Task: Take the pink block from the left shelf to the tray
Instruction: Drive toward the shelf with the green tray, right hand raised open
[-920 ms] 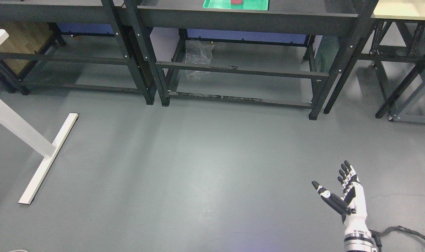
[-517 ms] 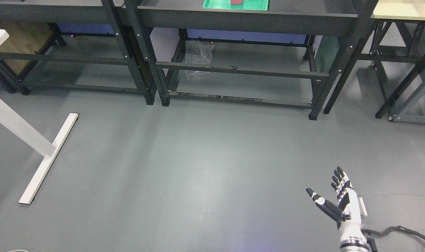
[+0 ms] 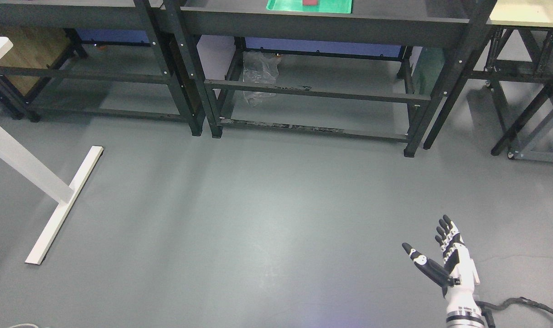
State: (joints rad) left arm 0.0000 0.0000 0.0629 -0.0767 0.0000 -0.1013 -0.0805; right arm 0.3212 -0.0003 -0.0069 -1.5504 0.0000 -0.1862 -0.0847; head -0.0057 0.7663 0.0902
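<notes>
Since half a second earlier, the right hand (image 3: 445,262) had edged a little to the right and very slightly up in the picture, though it sat lower than it had nearly a second before. Its pose was unchanged: palm turned left, four fingers (image 3: 446,230) straight and side by side, thumb held out wide to the left, holding nothing. It hung over the bare grey floor (image 3: 267,214) at the lower right, far from the shelves. A black cable (image 3: 518,304) trailed along the floor just beside the wrist.

Everything else had slid a touch to the right and down across the whole picture, so the head had turned rather than the furniture. The green tray (image 3: 335,6) lay on the top board of the dark metal shelf (image 3: 322,22) at the upper middle, cut off by the top edge. A dark pinkish-red block (image 3: 311,2) lay inside the tray, only its near edge showing, so I could not tell its full shape. A second dark shelf (image 3: 75,16) stood to the left of the first, touching it at the legs.

Under the middle shelf, a crumpled clear plastic bag (image 3: 258,75) rested against the back rail. The foot of a white table (image 3: 62,205) stretched across the floor on the left. A light-topped bench (image 3: 529,11) stood at the upper right. No left arm showed anywhere.
</notes>
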